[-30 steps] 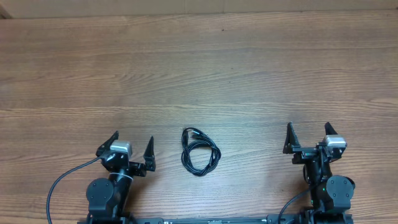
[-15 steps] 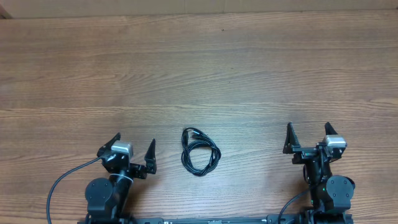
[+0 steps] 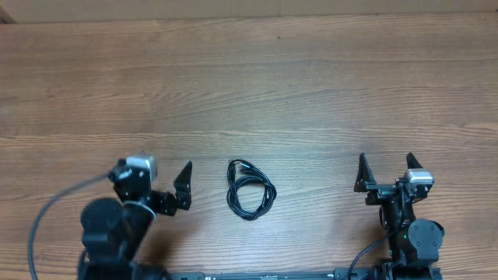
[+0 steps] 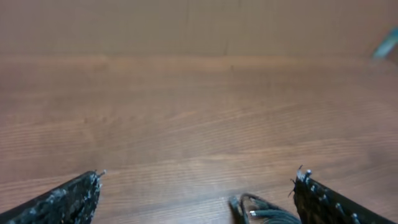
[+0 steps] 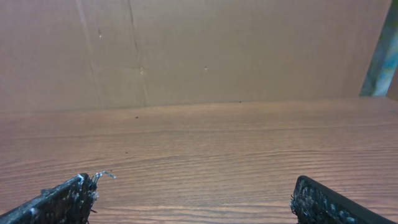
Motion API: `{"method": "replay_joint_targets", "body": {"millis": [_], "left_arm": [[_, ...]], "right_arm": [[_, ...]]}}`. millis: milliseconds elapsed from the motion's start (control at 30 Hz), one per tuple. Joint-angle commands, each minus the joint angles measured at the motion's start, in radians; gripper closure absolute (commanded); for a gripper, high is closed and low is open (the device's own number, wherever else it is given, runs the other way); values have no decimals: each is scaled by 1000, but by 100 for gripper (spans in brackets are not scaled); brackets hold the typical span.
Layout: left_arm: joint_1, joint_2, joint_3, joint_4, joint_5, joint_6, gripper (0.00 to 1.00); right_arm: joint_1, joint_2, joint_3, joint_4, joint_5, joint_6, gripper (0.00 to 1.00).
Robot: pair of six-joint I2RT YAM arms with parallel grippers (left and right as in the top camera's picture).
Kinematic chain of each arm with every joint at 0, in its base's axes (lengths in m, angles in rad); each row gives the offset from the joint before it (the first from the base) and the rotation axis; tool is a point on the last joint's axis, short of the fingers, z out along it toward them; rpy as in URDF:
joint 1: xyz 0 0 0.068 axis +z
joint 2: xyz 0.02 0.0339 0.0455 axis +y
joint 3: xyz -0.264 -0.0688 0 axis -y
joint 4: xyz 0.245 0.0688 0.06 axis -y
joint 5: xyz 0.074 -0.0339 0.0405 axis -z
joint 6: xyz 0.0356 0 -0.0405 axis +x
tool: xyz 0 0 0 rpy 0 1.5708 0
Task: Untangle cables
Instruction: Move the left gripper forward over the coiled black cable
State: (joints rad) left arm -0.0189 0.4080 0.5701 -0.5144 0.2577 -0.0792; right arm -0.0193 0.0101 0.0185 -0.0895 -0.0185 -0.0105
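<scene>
Cables [image 3: 250, 189] are laid on table [image 3: 249, 78], front-centre, betw. left gripper [image 3: 156, 171] & right gripper [image 3: 386, 160], nearer left.

No readable text, labels or numbers anywhere.

The cables [image 4: 267, 214] are cut off by the left wrist view's bottom edge. From overhead, the left arm [image 3: 109, 229] is rendered blurred, and the number of cables cannot be told.

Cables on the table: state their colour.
The cables are black, clearest in the overhead view against the brown wooden table.
</scene>
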Motion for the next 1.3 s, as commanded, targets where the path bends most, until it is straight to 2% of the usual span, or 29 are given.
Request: {"method": "replay_joint_targets", "body": {"millis": [0,133,267,400,533,633,667,767,867,933,1100,1267], "left_arm": [[6,144,174,-83,60,-14,1],[5,344,405,-249,225,-14,0],[5,463,499,-271,560,-14,0],[5,536,498,-272,693,-25,1],[5,619,498,-293,698,-39,0],[-5,678,498,-342,601,-139,0],[-29,706,498,-384,467,-223,0],[-100,733,498,-449,231,-337,4],[-195,742,498,-491,58,-486,10],[-260,744,498,-520,-37,-602,11],[-405,760,497,-587,-204,-826,11],[-521,825,497,-594,-257,-978,10]], "right_arm": [[-4,-7,-11,6,10,6,0],[-4,-7,-11,6,10,6,0],[-4,-7,-11,6,10,6,0],[-4,-7,-11,6,10,6,0],[-4,-7,-11,6,10,6,0],[-4,-7,-11,6,10,6,0],[-4,-7,-11,6,10,6,0],[-4,-7,-11,6,10,6,0],[-4,-7,-11,6,10,6,0],[-4,-7,-11,6,10,6,0],[-4,-7,-11,6,10,6,0],[-4,-7,-11,6,10,6,0]]}}
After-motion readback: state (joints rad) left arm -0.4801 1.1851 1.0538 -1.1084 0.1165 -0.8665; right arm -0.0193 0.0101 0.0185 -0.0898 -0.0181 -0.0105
